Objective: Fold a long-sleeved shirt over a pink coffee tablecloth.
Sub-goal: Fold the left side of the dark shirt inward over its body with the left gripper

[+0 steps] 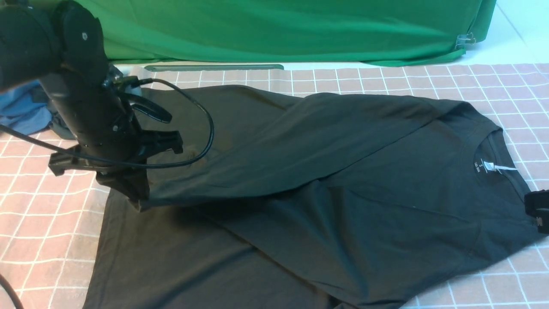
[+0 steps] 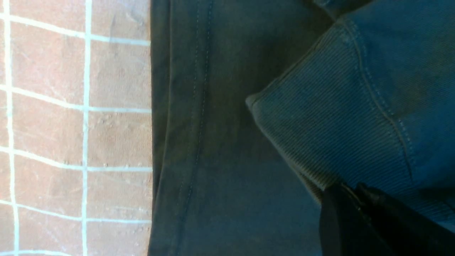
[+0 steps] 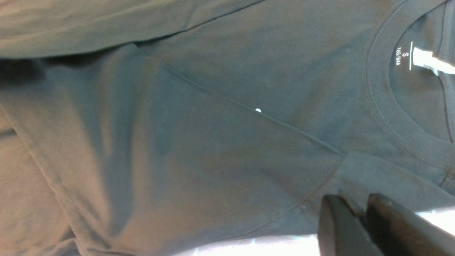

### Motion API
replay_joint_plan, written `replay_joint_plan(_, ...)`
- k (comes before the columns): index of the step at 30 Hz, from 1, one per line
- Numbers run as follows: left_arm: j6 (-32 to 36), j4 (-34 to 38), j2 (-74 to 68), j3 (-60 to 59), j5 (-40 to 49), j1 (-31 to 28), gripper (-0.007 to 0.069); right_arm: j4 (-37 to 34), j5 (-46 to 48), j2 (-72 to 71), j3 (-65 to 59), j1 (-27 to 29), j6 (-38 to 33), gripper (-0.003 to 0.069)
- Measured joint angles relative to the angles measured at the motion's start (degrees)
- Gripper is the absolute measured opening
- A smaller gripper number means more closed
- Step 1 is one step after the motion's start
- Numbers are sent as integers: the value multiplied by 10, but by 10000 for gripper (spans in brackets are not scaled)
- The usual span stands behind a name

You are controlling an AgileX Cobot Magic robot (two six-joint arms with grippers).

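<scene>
Your left arm (image 1: 85,107) is closest to the camera, at the far left, and it blocks your view of the far-left corner of the long-sleeved shirt (image 1: 364,206). Its cable (image 1: 208,128) loops out over the cloth. The left gripper (image 1: 139,204) is clamped tight on the ribbed cuff (image 2: 320,117) and holds it raised above the shirt body, just inside the hem (image 1: 96,257).

Note the surroundings. A blue garment (image 1: 21,111) lies bunched at the far left, partly behind the arm. A green backdrop cloth (image 1: 279,30) hangs along the far side.

The shirt lies on the pink coffee tablecloth (image 1: 43,223), which shows on every side of it. Its long axis runs left to right and angles slightly from near left to far right. The collar (image 3: 376,78) points right, with the white neck label (image 1: 502,166) inside it. The hem points left. The lifted sleeve (image 1: 279,141) stretches from the far-right shoulder across the body to the left gripper and hides the chest area beneath it.

The right gripper (image 3: 357,202) sits at the right edge, at the near shoulder. Its jaws are partly open, with no cloth between them.
</scene>
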State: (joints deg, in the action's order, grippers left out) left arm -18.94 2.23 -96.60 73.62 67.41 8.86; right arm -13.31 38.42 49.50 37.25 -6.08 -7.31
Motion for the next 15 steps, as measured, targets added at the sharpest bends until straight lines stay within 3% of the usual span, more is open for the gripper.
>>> replay_joint_plan(15,-1,1,-5,-50,-40,1,34,0,0,0,0,0,0,144)
